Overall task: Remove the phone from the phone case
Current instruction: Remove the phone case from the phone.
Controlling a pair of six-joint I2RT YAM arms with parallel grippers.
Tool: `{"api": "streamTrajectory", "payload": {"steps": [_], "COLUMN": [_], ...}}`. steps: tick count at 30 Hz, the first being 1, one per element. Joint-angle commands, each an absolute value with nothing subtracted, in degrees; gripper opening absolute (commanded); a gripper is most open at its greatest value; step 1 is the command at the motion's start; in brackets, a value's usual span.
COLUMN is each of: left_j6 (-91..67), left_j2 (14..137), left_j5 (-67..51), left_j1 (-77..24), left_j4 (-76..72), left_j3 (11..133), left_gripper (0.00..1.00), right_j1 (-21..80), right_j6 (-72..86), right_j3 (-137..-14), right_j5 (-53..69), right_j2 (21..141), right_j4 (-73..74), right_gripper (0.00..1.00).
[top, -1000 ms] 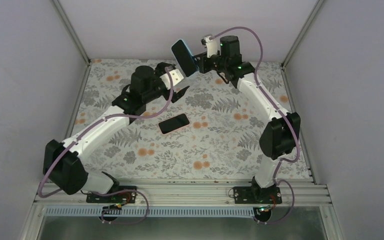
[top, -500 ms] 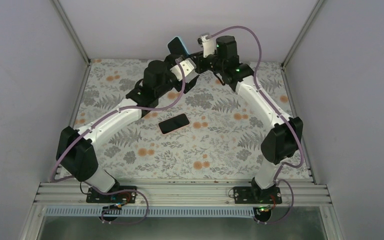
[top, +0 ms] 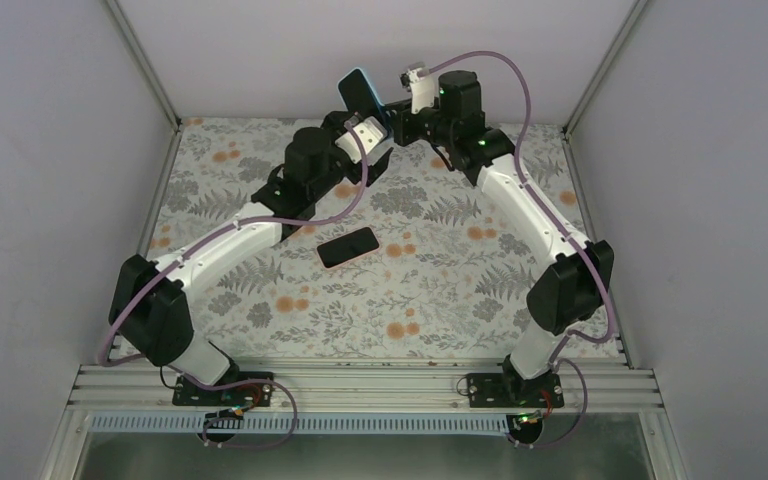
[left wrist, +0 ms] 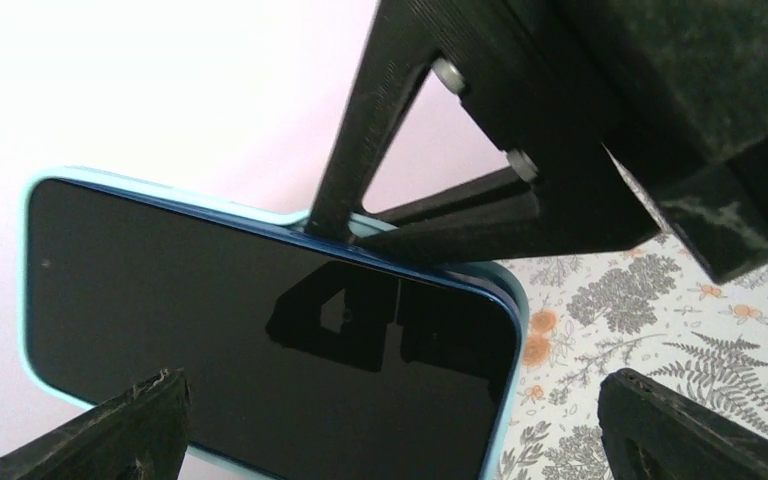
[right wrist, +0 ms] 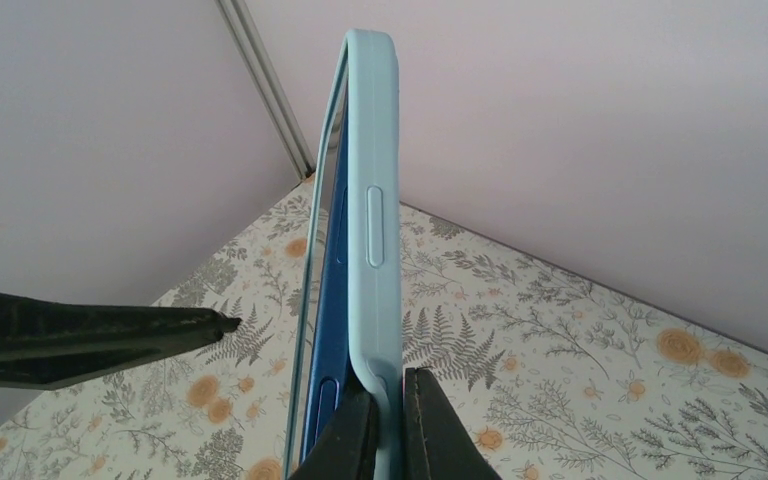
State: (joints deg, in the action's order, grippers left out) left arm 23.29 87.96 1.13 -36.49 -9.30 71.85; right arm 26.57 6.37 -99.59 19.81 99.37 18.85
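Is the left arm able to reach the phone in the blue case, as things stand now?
Probably yes. The left end effector is open just in front of the phone, whose screen side is bare; the right end effector grips only one edge of the case.

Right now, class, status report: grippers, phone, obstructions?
Right gripper shut on phone case, held aloft. Left gripper open, facing phone. Phone in case. Second phone flat on mat.

The phone case (top: 357, 92) hangs behind a flat device (top: 348, 246) on the table (top: 440, 300).
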Motion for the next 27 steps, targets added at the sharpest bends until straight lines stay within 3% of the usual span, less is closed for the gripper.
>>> {"api": "streamTrajectory", "payload": {"steps": [1, 27], "left_j6": [22.0, 21.36], "left_j2": [85.32, 87.56], "left_j5": [2.09, 4.27], "left_j1": [-36.71, -36.74], "left_j4": [-12.17, -11.13], "left_j3": [71.85, 75.33], "left_gripper": [1.0, 1.0], "right_j1": [26.72, 27.5], "right_j6": [7.06, 7.01], "right_j3": [-100.21, -100.49], "right_j5": [20.42, 20.57], "right_j2": [97.6, 97.62], "right_j4": [13.74, 13.63], "right_gripper": [0.03, 0.03]}}
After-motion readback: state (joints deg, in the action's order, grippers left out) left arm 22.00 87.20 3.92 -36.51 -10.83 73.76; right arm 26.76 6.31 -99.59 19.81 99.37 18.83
